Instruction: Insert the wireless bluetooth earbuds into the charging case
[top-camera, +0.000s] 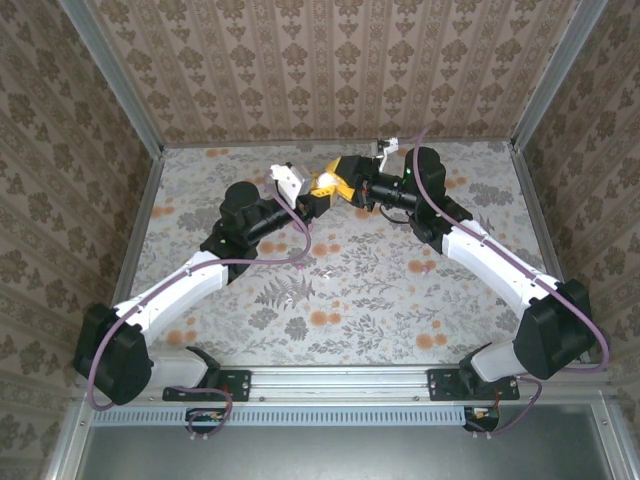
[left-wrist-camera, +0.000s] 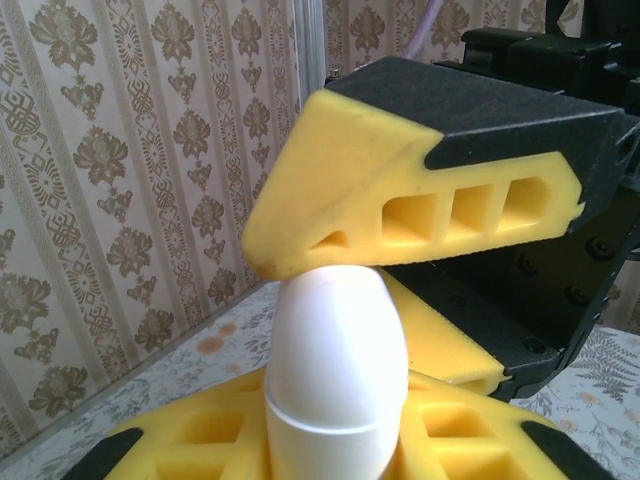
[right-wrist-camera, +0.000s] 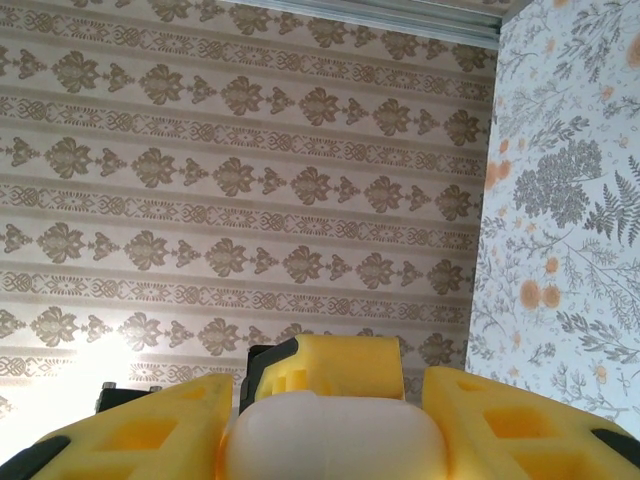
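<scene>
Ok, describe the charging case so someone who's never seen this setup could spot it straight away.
Look toward the far side of the floral table, about mid-width. There the left gripper and right gripper meet, their yellow fingers closed on the charging case. It is the one smooth, pale egg-shaped piece with a seam around it, unlike the blocky yellow-and-black fingers.

The charging case (left-wrist-camera: 335, 370) is glossy white. Either side of it, the right gripper (right-wrist-camera: 330, 405) and left gripper (left-wrist-camera: 330, 440) have yellow fingers (left-wrist-camera: 400, 190) with black backs. Beneath it, the table (top-camera: 350, 290) is pale grey with grey ferns and orange flowers. Beyond it, the walls (top-camera: 330, 60) are beige with brown damask stripes.
</scene>
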